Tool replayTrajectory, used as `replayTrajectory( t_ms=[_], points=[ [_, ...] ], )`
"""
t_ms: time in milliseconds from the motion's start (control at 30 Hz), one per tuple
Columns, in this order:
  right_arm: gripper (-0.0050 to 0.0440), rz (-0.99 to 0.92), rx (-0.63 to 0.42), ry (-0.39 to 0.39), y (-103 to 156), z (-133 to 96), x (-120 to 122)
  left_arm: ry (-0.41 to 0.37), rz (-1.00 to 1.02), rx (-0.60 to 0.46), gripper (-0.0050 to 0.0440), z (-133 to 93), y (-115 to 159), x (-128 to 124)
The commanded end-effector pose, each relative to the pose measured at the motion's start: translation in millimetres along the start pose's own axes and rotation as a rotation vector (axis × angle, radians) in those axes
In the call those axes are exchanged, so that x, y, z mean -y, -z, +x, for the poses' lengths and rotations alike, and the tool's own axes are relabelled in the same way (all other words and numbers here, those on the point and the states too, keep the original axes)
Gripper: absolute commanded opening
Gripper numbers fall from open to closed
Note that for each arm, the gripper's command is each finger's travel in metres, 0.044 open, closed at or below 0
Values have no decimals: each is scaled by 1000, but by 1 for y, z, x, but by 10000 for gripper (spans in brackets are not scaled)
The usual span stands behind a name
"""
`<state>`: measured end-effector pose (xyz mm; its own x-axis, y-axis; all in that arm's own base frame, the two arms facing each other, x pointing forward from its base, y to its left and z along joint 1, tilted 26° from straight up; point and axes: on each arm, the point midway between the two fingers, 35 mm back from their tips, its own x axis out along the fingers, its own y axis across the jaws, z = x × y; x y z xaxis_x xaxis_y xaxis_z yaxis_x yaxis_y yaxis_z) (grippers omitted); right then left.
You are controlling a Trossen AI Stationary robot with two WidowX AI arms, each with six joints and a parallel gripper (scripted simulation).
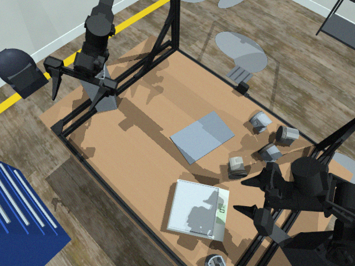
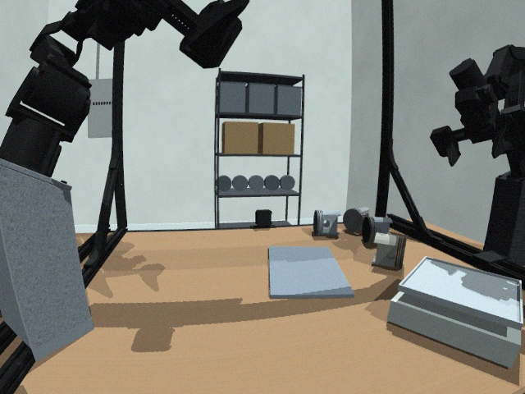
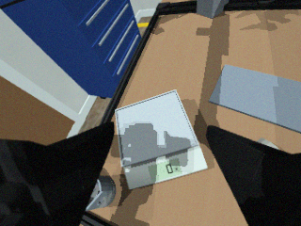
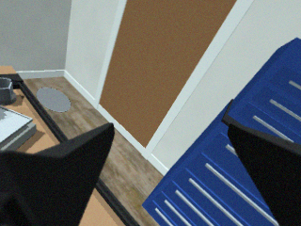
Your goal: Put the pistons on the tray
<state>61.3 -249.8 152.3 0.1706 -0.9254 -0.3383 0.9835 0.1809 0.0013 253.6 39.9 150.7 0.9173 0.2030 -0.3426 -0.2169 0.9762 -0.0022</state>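
1. Looking from the exterior view, nearest comes the right gripper (image 1: 71,105) (image 2: 212,34) (image 4: 170,128), up in the air, fingers spread, nothing grasped
2. Here's the scale (image 1: 192,211) (image 2: 458,288) (image 3: 160,137) (image 4: 11,129) on the bench (image 1: 128,160) (image 2: 237,351) (image 3: 160,52), shadow across its pan, and one piston (image 1: 215,260) (image 3: 101,193) (image 4: 6,91) just beside it
3. Over the bench, the left gripper (image 1: 238,194) (image 2: 476,161) (image 3: 161,129) hangs wide open and released too
4. Mid-bench, the steel tray (image 1: 202,137) (image 2: 307,271) (image 3: 263,99) lies flat, and all five pistons are off it!
5. Close by, a pale piston (image 1: 237,167) (image 2: 389,250) (image 3: 268,142) lies on its side
6. Past that, a trio: the middle piston (image 1: 269,152) (image 2: 375,230), the edge piston (image 1: 287,135) (image 2: 356,219) and the ringed piston (image 1: 260,121) (image 2: 326,222), all beside the tray
7. Way back, a shelf rack (image 2: 260,76) stands at the wall
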Motion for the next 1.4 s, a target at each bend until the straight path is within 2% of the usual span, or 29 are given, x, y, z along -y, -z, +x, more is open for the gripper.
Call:
replayTrajectory(
  t_ms=[0, 67, 167, 333, 367, 433, 567, 633, 800, 867, 933, 1133, 1200, 1367],
  points=[
    [440, 21, -5, 60, 2, 1, 19, -61, -20, 0, 378, 1, 0, -19],
    [440, 21, -5, 60, 2, 1, 19, -61, -20, 0, 378, 1, 0, -19],
    [440, 48, -5, 136, 2, 0, 34, -136, -47, 0, 378, 0, 1, -34],
    [440, 78, -5, 219, 3, -3, 59, -220, -78, 0, 378, -3, 2, -59],
    [440, 78, -5, 219, 3, -3, 63, -220, -78, 0, 378, -3, 2, -64],
    [440, 96, -5, 270, 4, -6, 73, -198, -76, -49, 378, 3, 8, -67],
    [440, 125, -5, 349, 6, -11, 92, -153, -78, -146, 378, 17, 20, -61],
    [440, 125, -5, 349, 6, -11, 92, -153, -78, -146, 378, 17, 20, -61],
    [440, 165, -4, 458, 9, -19, 116, -95, -84, -266, 378, 32, 36, -51],
    [440, 165, -4, 458, 10, -23, 125, -71, -88, -314, 378, 34, 39, -49],
    [440, 172, -55, 442, 17, -18, 130, -47, -92, -361, 378, 37, 43, -46],
    [440, 197, -207, 392, 41, 0, 132, 27, -110, -502, 378, 44, 53, -39],
    [440, 197, -207, 392, 41, 0, 132, 27, -110, -502, 378, 44, 53, -39],
    [440, 221, -332, 348, 62, 13, 131, 82, -130, -603, 378, 50, 63, -32]
  ],
)
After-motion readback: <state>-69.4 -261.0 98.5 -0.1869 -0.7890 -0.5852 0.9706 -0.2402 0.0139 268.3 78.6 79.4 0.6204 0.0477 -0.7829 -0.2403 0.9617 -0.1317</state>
